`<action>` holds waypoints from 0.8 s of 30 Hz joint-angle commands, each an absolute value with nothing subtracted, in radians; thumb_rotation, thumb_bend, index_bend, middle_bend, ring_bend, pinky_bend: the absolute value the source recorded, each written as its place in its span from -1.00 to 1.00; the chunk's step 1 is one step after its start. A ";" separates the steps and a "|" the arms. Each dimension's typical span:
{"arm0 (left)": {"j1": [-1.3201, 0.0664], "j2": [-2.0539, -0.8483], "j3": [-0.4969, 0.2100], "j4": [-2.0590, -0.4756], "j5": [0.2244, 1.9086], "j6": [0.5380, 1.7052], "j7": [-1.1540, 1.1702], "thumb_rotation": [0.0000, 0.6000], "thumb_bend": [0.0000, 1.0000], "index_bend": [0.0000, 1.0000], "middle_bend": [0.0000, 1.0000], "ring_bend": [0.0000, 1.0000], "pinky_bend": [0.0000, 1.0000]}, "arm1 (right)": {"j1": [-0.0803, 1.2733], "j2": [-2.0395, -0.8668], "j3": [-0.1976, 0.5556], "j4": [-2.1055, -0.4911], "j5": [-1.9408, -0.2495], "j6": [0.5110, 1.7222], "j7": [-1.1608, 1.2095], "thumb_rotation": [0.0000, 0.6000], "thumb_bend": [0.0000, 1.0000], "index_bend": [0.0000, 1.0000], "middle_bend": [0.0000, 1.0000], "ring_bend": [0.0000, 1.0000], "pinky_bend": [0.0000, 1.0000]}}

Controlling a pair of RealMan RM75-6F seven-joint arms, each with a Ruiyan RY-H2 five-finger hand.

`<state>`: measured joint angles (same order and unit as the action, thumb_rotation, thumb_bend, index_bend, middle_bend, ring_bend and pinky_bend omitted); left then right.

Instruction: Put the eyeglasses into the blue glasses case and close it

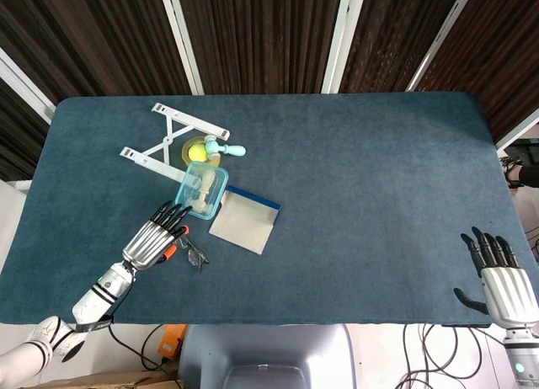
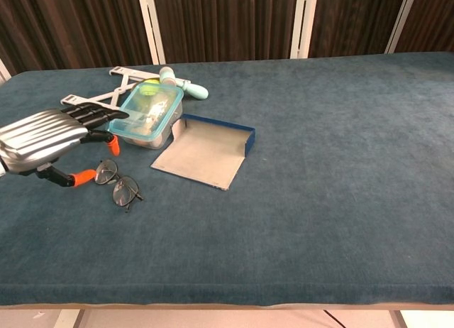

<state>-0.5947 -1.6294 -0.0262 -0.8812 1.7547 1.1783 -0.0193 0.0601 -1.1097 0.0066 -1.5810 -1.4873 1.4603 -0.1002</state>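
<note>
While both hands hold nothing, the scene lists as follows.

Left hand: lower left of the head view, forearm slanting up from the bottom left corner; fingers stretched and spread, orange-tipped thumb and a finger apart, above the left lens of the eyeglasses; contact cannot be told.
Right hand: lower right corner of the head view, at the table's near edge, fingers straight and apart, pointing up-frame; outside the chest view.
Eyeglasses: flat on the cloth, left of centre, just below-left of the case.
Blue glasses case: lying open, pale lining up, blue wall on its far side, touching the clear box.
Clear box: teal-rimmed, lid on, just above the case.
White folding stand: upper left.
Table: blue cloth.
</note>
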 commanded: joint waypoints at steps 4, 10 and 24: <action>-0.606 -1.632 -0.010 -0.896 1.750 1.188 -0.018 1.00 -0.31 -0.26 -1.00 -1.00 -1.00 | 0.060 -1.110 0.008 -1.581 -1.487 1.454 -0.106 1.00 -0.35 -0.95 -1.00 -1.00 -1.00; -0.623 -1.645 -0.004 -0.902 1.728 1.161 -0.014 1.00 -0.31 -0.22 -1.00 -1.00 -1.00 | 0.060 -1.108 0.008 -1.583 -1.490 1.449 -0.105 1.00 -0.35 -0.95 -1.00 -1.00 -1.00; -0.647 -1.670 0.009 -0.886 1.690 1.128 -0.018 1.00 -0.35 -0.16 -1.00 -1.00 -1.00 | 0.059 -1.107 0.011 -1.583 -1.489 1.440 -0.107 1.00 -0.35 -0.96 -1.00 -1.00 -1.00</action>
